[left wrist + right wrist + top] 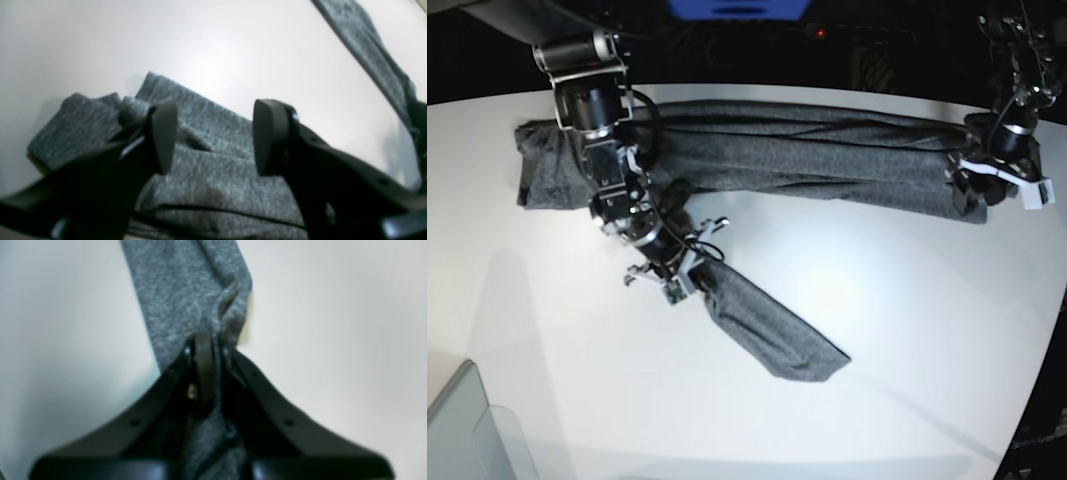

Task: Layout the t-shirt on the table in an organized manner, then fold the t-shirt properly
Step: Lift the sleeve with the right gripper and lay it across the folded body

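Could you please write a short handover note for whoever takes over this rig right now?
Right claw: shut on a bunched fold of the t-shirt, near the part that trails toward the table's middle.
Left claw: open, above folded cloth at the shirt's other end, gripping nothing.
T-shirt: a long bunched band across the far side of the table, one part slanting toward the centre.
Done: only the right grip.
Left: spread the shirt flat, then fold it.

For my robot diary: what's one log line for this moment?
right gripper: shut on t-shirt | left gripper: open over t-shirt | table: t-shirt bunched, unfolded
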